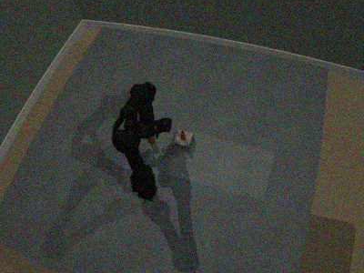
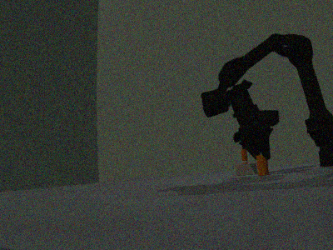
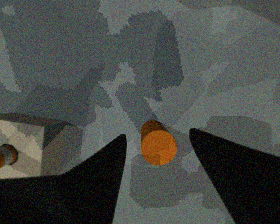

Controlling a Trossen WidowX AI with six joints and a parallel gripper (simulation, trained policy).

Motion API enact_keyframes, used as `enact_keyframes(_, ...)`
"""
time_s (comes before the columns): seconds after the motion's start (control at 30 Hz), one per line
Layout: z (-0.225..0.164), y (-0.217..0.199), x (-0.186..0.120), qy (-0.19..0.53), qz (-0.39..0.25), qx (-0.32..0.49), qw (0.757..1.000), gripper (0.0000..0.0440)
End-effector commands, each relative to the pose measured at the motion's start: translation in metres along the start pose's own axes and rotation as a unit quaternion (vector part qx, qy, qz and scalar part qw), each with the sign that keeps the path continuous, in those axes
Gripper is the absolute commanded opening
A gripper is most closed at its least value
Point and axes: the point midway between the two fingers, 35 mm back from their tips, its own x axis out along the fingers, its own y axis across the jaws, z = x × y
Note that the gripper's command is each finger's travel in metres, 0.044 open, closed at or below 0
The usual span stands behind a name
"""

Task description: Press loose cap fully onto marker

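The orange cap [image 1: 152,140] [image 2: 262,166] [image 3: 159,147] stands upright on the table. My gripper [image 2: 262,157] [image 3: 157,136] is open and low over it, pointing down. In the wrist view the cap shows between the two dark fingers, with a gap on each side. In the exterior view the fingertips overlap the cap's upper part. The orange marker [image 1: 183,135] [image 2: 244,154] [image 3: 7,155] stands in the pale holder block [image 1: 177,145] [image 2: 243,169] [image 3: 31,145], beside the cap. The wrist view cuts the marker off at its left edge.
The holder block stands close beside the left finger in the wrist view. The dark arm [image 1: 143,182] [image 2: 310,81] reaches over from its base and hides part of the gripper in the top view. Its shadows lie across the blue-grey table surface [image 1: 237,91].
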Motion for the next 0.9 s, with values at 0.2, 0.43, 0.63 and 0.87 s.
enact_keyframes(0.2,-0.001,0.002,0.014,0.003,0.014,-0.003,1.0,0.025)
enact_keyframes(0.43,-0.001,0.003,0.016,0.01,0.024,-0.007,1.0,0.0156)
enact_keyframes(0.63,-0.002,0.005,0.003,0.031,0.028,-0.003,0.999,0.0064)
enact_keyframes(0.87,-0.008,0.011,-0.021,0.064,0.026,0.01,0.998,0.0035)
